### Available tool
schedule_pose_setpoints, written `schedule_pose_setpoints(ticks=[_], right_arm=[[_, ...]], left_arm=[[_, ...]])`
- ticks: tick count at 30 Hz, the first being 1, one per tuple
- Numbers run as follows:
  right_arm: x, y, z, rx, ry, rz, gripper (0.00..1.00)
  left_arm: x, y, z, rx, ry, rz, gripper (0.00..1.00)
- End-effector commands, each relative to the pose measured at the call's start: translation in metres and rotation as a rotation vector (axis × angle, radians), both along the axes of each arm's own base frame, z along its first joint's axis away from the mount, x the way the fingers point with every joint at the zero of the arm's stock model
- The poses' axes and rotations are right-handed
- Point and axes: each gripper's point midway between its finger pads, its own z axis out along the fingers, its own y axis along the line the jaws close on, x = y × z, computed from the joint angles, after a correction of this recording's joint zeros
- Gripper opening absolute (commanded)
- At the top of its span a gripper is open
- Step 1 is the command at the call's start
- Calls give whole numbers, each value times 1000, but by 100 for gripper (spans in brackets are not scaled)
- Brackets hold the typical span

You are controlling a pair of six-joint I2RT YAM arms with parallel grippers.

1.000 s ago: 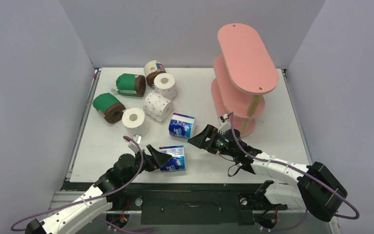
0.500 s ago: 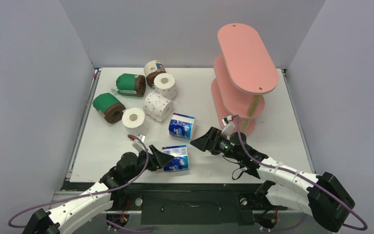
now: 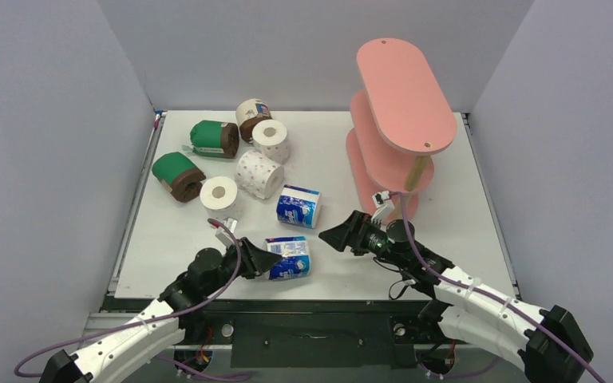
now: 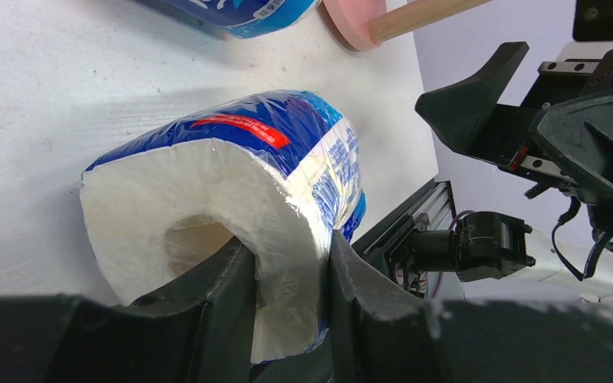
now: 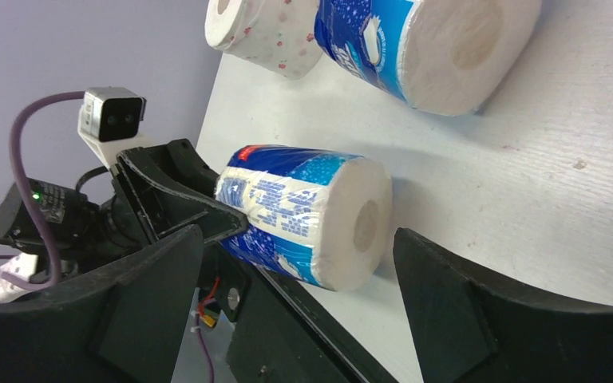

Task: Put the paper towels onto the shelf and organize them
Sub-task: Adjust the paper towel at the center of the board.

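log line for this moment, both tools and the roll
left tool: shut on near blue-white roll | roll: lying on side | right tool: open, empty | shelf: top board bare

L gripper [image 4: 287,275] clamped on blue-wrap roll [image 4: 275,152] end wall, 2nd roll [image 4: 239,9] behind

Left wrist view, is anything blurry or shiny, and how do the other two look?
Left wrist view: the left tool is dark and soft at the bottom edge, while the wrap on the blue-white roll shows faint sheen. Right wrist view: the right tool is near-black, the roll crisp. Top view: even light, soft shadow by the dotted roll.
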Motion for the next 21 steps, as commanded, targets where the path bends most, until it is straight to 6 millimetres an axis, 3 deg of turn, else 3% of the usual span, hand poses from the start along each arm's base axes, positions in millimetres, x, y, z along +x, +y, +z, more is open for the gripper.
schedule_pose_setpoints(ticks=[1, 2, 3, 4, 5, 7, 10, 13, 14, 15, 16, 17, 18, 19, 21], right_arm=[[7, -14, 24, -44, -102, -46, 85], [7, -19, 27, -73, -115, -56, 85], [6, -22, 30, -84, -126, -63, 85], [6, -27, 29, -123, -130, -74, 85], [5, -31, 32, -134, -142, -81, 85], [4, -39, 43, -170, -170, -100, 85], [2, -53, 43, -258, -190, -139, 85], [0, -65, 47, -324, -203, -186, 85], [0, -67, 46, -341, -204, -194, 85], [1, -71, 46, -368, -205, -214, 85], [1, -73, 44, -386, -201, -220, 85], [1, -76, 44, -408, -199, -239, 85], [2, -77, 41, -425, -193, -246, 85], [2, -81, 41, -441, -189, -264, 85], [4, -85, 38, -463, -180, -288, 85]], left_arm=[[7, -2, 43, 6, -94, -12, 21], [9, -2, 55, 16, -123, -10, 20], [9, 1, 47, 69, -105, -12, 18], [11, 0, 60, 75, -122, -11, 16], [11, 3, 52, 135, -101, -18, 15], [14, 2, 68, 183, -111, -29, 13], [16, 3, 66, 280, -85, -41, 11], [20, -4, 72, 370, -91, -61, 11], [20, -4, 64, 426, -75, -61, 11], [23, -7, 76, 439, -99, -58, 11], [23, -7, 66, 509, -91, -64, 11], [25, -12, 79, 517, -113, -63, 11], [24, -13, 68, 594, -107, -70, 11], [27, -18, 80, 603, -129, -66, 11], [27, -26, 79, 686, -144, -71, 11]])
